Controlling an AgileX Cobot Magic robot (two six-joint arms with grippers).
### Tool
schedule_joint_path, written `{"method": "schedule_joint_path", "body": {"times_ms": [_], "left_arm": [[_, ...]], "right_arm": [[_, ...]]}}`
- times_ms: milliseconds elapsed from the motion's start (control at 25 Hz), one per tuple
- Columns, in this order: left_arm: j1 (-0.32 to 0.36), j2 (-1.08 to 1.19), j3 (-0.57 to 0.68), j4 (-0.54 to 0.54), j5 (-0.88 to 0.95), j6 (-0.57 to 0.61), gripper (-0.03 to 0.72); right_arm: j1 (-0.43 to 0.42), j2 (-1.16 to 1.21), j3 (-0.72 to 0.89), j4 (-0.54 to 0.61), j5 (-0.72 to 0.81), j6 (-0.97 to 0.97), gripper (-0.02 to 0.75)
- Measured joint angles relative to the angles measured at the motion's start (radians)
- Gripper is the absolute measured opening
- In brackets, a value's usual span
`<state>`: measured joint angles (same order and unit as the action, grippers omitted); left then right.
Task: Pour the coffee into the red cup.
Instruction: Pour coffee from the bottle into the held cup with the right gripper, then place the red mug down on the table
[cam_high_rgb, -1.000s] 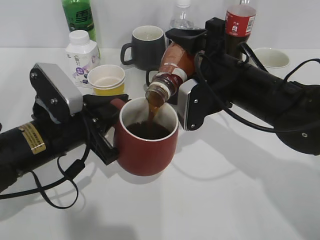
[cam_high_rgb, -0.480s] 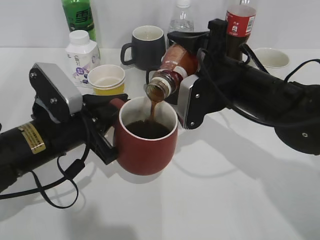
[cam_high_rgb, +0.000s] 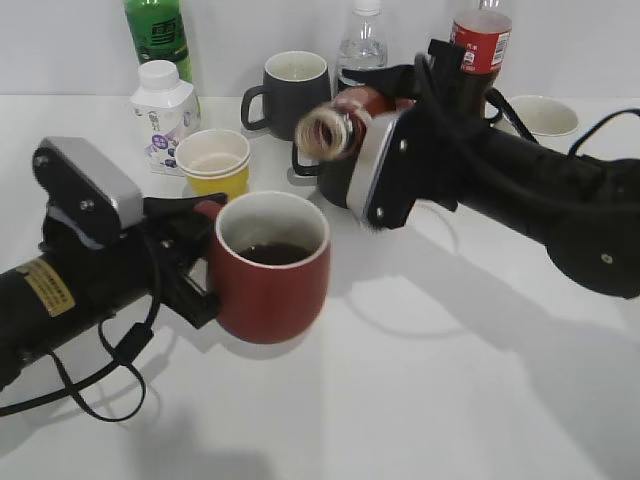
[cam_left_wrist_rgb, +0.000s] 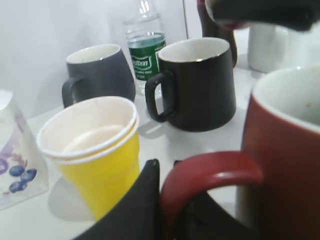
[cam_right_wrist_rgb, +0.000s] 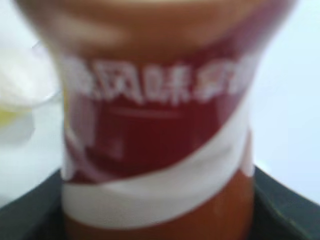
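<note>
**Coffee bottle held level above the surface as red cup is gripped by its handle**

The left gripper (cam_high_rgb: 195, 245), reaching in from nine o'clock in the exterior view, has its jaws clamped on the handle of the red cup (cam_high_rgb: 268, 283); the left wrist view shows the dark fingers (cam_left_wrist_rgb: 142, 200) pressed against the curved maroon handle. The cup is held upright above the white surface (cam_high_rgb: 420, 400) near the centre of the scene, with dark liquid low inside its pale interior.

At one o'clock from the cup, the right gripper (cam_high_rgb: 365, 125) holds the coffee (cam_high_rgb: 335, 125) with its jaws closed on the bottle's body. The bottle lies roughly level, raised off the surface, its open mouth blurred and pointing toward the camera and to the left, clear of the cup's rim. The right wrist view is filled by the bottle's red-and-white label and brown contents, out of focus.

Behind the cup, at eleven o'clock, a yellow paper cup (cam_high_rgb: 214, 160) stands beside a white bottle (cam_high_rgb: 163, 112). A grey mug (cam_high_rgb: 290, 92) sits at twelve o'clock, a black mug (cam_left_wrist_rgb: 197, 82) just beside the right arm, and a clear water bottle (cam_high_rgb: 362, 45) behind them. A green bottle (cam_high_rgb: 157, 35) and a cola bottle (cam_high_rgb: 480, 40) stand along the back, with a pale cup (cam_high_rgb: 542, 115) at two o'clock.
</note>
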<state>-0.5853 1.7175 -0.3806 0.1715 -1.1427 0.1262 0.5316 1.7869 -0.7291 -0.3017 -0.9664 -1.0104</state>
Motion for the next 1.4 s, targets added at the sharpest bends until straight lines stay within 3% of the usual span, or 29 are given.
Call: {"method": "schedule_joint_path", "body": {"times_ms": [160, 400, 600, 1080, 1400], "left_arm": [[0.0, 0.0, 0.025, -0.087, 0.0, 0.0, 0.048], [0.0, -0.021, 0.049, -0.124, 0.005, 0.0, 0.048], [0.0, -0.107, 0.076, -0.247, 0.005, 0.0, 0.048], [0.011, -0.203, 0.084, -0.528, -0.003, 0.074, 0.048], [0.157, -0.202, 0.084, -0.563, -0.001, 0.085, 0.048]], "right_arm": [[0.001, 0.0, -0.038, 0.036, 0.035, 0.19, 0.502], [0.001, 0.0, -0.081, 0.114, 0.075, 0.444, 0.502], [0.001, -0.001, -0.082, 0.198, 0.079, 0.587, 0.502], [0.001, -0.02, -0.082, 0.578, 0.194, 0.616, 0.502], [0.001, -0.07, -0.035, 0.672, 0.206, 0.614, 0.502]]}}
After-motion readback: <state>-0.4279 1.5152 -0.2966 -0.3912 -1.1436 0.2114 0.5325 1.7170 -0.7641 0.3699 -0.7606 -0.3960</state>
